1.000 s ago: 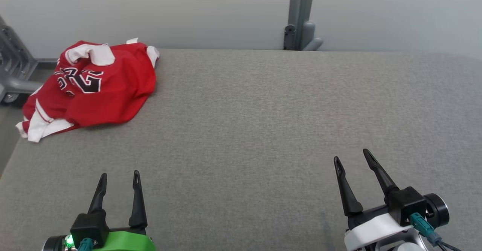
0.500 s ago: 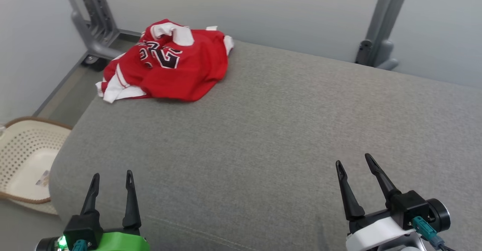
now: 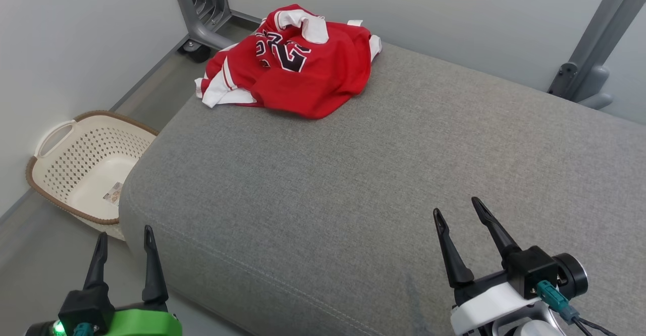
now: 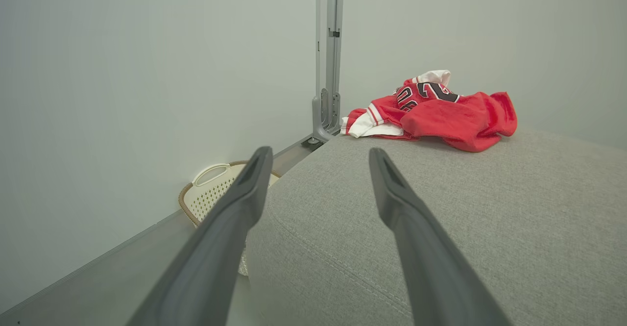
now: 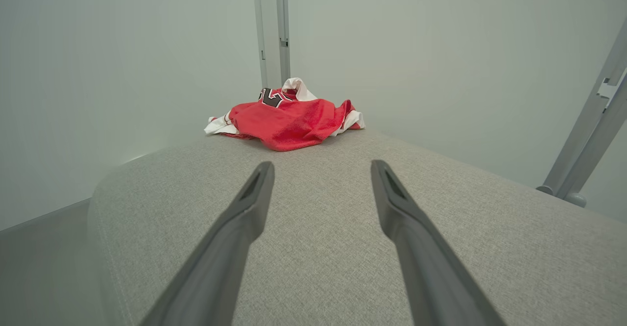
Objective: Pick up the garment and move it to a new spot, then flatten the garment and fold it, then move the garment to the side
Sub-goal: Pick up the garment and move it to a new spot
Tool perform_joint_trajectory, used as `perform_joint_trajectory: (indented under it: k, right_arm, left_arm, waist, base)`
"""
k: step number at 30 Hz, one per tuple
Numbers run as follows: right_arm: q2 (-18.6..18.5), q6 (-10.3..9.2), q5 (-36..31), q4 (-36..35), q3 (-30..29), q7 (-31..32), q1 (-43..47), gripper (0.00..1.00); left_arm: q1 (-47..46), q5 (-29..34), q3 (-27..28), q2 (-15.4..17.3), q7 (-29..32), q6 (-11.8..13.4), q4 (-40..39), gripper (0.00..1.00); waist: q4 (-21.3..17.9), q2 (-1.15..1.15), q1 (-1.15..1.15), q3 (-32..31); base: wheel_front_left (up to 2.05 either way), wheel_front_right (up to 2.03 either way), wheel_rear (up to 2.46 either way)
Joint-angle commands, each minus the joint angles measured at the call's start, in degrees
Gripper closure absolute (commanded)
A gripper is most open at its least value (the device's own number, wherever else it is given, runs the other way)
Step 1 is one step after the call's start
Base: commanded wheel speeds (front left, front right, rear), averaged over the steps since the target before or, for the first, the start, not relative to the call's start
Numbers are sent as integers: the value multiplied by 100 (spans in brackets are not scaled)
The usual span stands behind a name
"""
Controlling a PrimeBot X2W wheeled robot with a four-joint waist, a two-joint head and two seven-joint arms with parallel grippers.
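Fabric of the garment [image 3: 303,73] is red and soft, with white bands at the edges and big black digits outlined in white on top. It lies as a crumpled low heap with a white fold at its highest part. The bench [image 3: 328,189] under it is a thick pad in grey woven cloth, with rounded corners and a stitched seam along the near side. On the floor [image 3: 30,265] left of the bench stands a cream plastic basket [image 3: 60,169], oval, full of small holes, with a brown rim. A grey metal post [image 3: 204,3] rises behind the heap.

The long axis of the heap goes along the far edge of the bench, left to right in the head view. Its white striped end points to the left edge and reaches it; the rounded red end points to the right.

The garment is at the far left corner of the bench, well apart from both grippers. The left gripper [image 3: 125,232] hangs with wide jaws beyond the near left corner, above the floor; the heap is ahead of it and to the right. The right gripper [image 3: 457,206] hangs over the near part of the bench, also wide and holding nothing; the heap is far ahead of it, to the left
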Motion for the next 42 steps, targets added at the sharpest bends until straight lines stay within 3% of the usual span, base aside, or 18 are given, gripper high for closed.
perform_joint_trajectory:
  k: [1,13,27,36,42]
  right_arm:
    - [-23,-2,-47,6,-5,-18,-61,0]
    - [-21,-2,-248,-256,-554,-18,-64,0]
    - [-21,-2,-861,-777,-908,-18,-522,0]
    - [-21,-3,-1052,-1144,-1116,-18,-827,0]
    - [-20,-3,-1038,-1449,-1250,-18,-927,0]
  left_arm:
    - [-158,44,38,48,-2,-44,30,0]
    - [-1537,-10,-9,265,-2,-408,886,0]
    - [-4013,165,-357,1276,293,-633,2740,0]
    - [-5242,-230,-525,1707,501,-685,4014,0]
    - [-5577,-897,-670,1747,487,-693,4557,0]
  waist:
    - [30,0,0,60]
    - [-119,0,0,427]
    - [-1090,0,0,1515]
    - [-1659,0,0,2323]
    - [-1878,0,0,2709]
  base:
    - [0,0,0]
    - [0,0,0]
    - [0,0,0]
    - [0,0,0]
    - [0,0,0]
